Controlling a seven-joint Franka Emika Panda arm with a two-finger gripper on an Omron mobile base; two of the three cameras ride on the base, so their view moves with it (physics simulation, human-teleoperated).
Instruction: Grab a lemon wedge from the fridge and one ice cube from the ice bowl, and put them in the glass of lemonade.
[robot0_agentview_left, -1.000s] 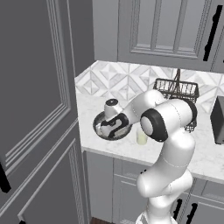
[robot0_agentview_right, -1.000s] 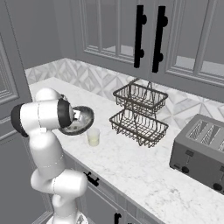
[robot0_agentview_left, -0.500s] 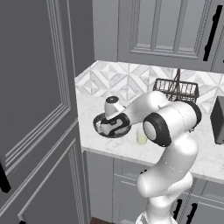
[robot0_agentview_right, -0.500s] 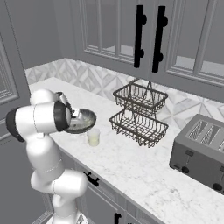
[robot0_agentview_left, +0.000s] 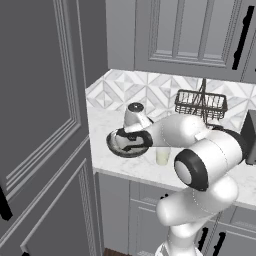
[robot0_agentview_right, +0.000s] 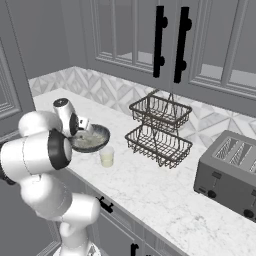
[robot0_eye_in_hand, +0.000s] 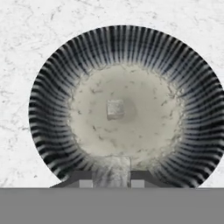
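Observation:
The ice bowl (robot0_eye_in_hand: 52, 78) stands on the marble counter, dark and ribbed outside, speckled pale inside, with one ice cube (robot0_eye_in_hand: 115, 109) lying at its middle. My gripper (robot0_eye_in_hand: 112, 178) hangs straight over the bowl, shut on a second pale ice cube (robot0_eye_in_hand: 114, 168) between its fingertips. From the left base view the hand (robot0_agentview_left: 131, 145) sits just above the bowl (robot0_agentview_left: 120, 145). The glass of lemonade (robot0_agentview_left: 162, 156) (robot0_agentview_right: 106, 156) stands right beside the bowl (robot0_agentview_right: 102, 132), toward the counter's front edge. The fridge (robot0_agentview_left: 45, 125) is the tall dark door at left, shut. The lemon wedge is out of view.
A two-tier black wire basket (robot0_agentview_right: 160, 127) stands behind the glass near the tiled wall. A grey toaster (robot0_agentview_right: 227, 172) sits at the far right. Upper cabinets with black handles (robot0_agentview_right: 170, 45) hang above. My elbow bulks out in front of the counter edge.
The hand has risen a little above the bowl with the ice cube between its fingers. The elbow has swung outward and toward the cameras.

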